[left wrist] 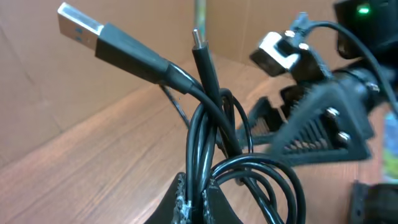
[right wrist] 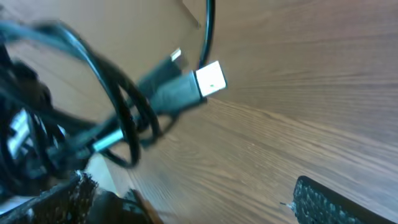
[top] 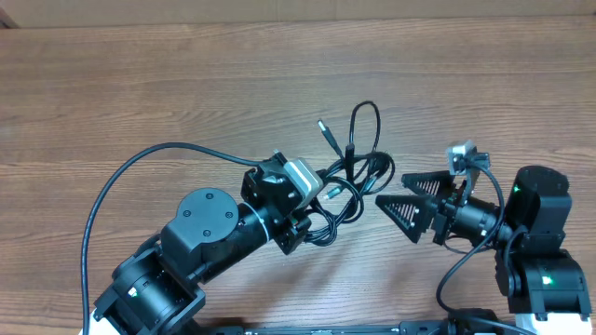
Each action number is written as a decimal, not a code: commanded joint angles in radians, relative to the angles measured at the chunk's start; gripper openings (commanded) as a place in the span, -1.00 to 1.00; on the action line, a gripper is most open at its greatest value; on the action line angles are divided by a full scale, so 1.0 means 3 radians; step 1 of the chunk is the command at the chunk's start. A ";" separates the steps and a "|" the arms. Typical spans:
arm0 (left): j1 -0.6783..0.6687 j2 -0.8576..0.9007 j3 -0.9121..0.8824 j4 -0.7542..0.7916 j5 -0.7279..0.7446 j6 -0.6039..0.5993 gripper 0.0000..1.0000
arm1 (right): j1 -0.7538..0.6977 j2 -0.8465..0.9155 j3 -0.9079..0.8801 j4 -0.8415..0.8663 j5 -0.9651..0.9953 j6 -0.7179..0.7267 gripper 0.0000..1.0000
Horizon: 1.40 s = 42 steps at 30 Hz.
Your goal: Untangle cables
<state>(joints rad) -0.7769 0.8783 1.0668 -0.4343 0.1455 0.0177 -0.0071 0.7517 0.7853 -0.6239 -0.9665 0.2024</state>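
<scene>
Black arms (top: 207, 231), ribbed triangular right claw (top: 399, 195)

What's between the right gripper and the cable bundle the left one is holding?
Nothing visible. The right gripper is open, its fingers aimed at the cable bundle that is clamped in the left gripper. Only a gap of air above the table separates them.

Overhead camera is looking straight down on the table (top: 140, 74) from mid range. Left wrist camera is sitting very close, looking through the cable bundle (left wrist: 205, 143) toward the right gripper (left wrist: 255, 127) at frame right. Right wrist camera is facing back, tilted, equally close. Both wrist views are sharing the USB plug (left wrist: 81, 23): upper left in one, USB plug (right wrist: 208, 79) near centre in the other.
</scene>
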 commanded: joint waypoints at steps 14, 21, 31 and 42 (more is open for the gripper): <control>0.0014 -0.0019 0.0051 0.0043 0.1638 0.0318 -0.92 | -0.0018 -0.0017 0.0056 -0.0370 0.0927 0.0439 1.00; 0.0014 -0.0025 0.0051 0.0095 0.1958 0.0367 -0.92 | -0.0018 -0.0017 0.0056 -0.0561 0.1363 0.0437 1.00; 0.0014 -0.0211 0.0051 0.0179 0.1715 0.0365 -0.91 | -0.0018 -0.0017 0.0056 -0.0740 0.1738 0.0439 1.00; 0.0014 -0.0273 0.0051 -0.0164 -0.0178 -0.0715 -0.92 | -0.0017 -0.0018 0.0056 -0.0712 0.0998 -0.0338 1.00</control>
<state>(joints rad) -0.7708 0.8089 1.0668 -0.4721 0.3107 -0.0437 -0.0071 0.7490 0.7853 -0.8452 -0.5381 0.2420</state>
